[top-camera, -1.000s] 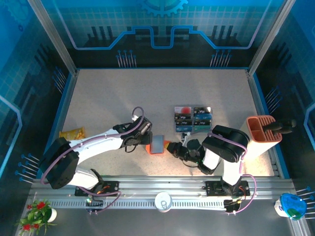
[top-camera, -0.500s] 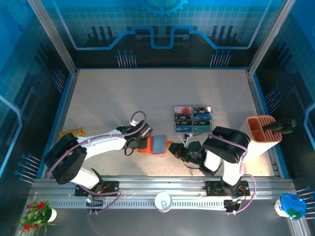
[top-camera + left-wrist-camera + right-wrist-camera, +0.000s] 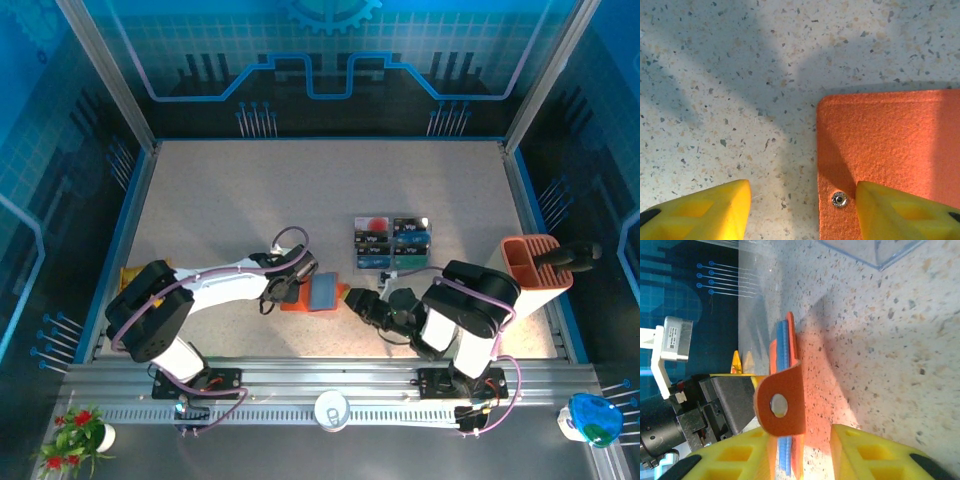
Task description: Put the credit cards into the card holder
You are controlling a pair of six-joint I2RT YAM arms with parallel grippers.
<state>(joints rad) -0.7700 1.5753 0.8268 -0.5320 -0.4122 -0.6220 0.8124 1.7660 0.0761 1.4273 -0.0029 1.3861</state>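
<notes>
Lying at the left edge of the worktop (image 3: 230,200) is one yellow packet (image 3: 146,270). To its right, the left gripper (image 3: 288,292) reaches to the front middle of the worktop. In its wrist view its two yellow fingers (image 3: 700,210) stand well apart with nothing grasped. One is above bare worktop, and the other is above a corner of the holder (image 3: 294,302), beside a small metal stud (image 3: 839,199).

The single red-orange holder lies flat near the front edge, between the two grippers. One blue card (image 3: 323,291) sits in it, face up from above; from the right wrist its edge shows between two orange layers.

The right gripper (image 3: 352,300) is at the holder's right end. Its jaws are slightly parted around the holder's snap tab (image 3: 785,405). One finger is against the tab and there is a clear gap on the other side, so the tab is not clamped.

Just behind that gripper, toward the middle of the worktop, is one clear tray (image 3: 427,221) holding more cards (image 3: 372,241). About eight faces can be made out in two columns of four: one pink-red, the rest dark, blue or teal.

At the right edge stands one terracotta bin (image 3: 530,285) with two slots. A dark object (image 3: 565,258) sticks out of the right-hand slot.
</notes>
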